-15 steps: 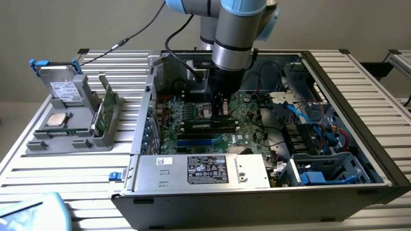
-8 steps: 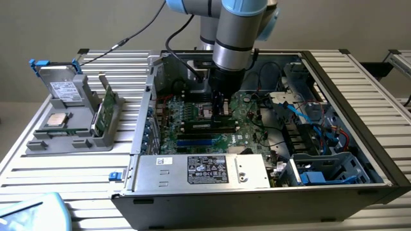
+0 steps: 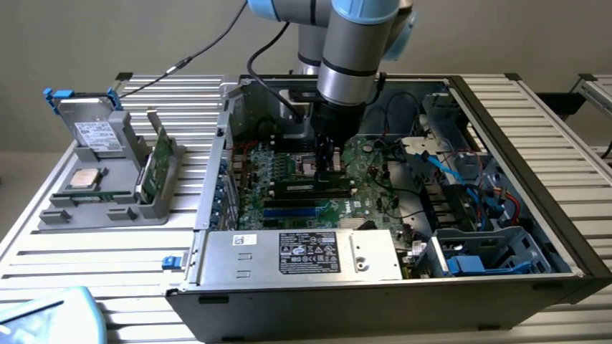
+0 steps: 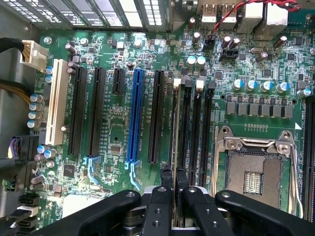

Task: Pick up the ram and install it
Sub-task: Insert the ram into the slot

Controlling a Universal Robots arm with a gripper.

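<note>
One counter (image 3: pixel 115 244) holds an open computer case (image 3: pixel 383 308), and over its green motherboard (image 4: pixel 113 128) the claw (image 4: pixel 173 177) is clenched on the ram (image 4: pixel 174 123) by the memory slots (image 4: pixel 197 128), a light, stiff, thin stick that looks easy to snap, best pinched mid top edge.

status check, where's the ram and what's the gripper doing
Gripper shut on the ram, low inside the pc case. Ram edge-on along the memory slots; seating cannot be told. No cable across the slots.

Exterior view high, oblique over the open case (image 3: pixel 383 308); wrist view close above the shared motherboard (image 4: pixel 115 129).
</note>
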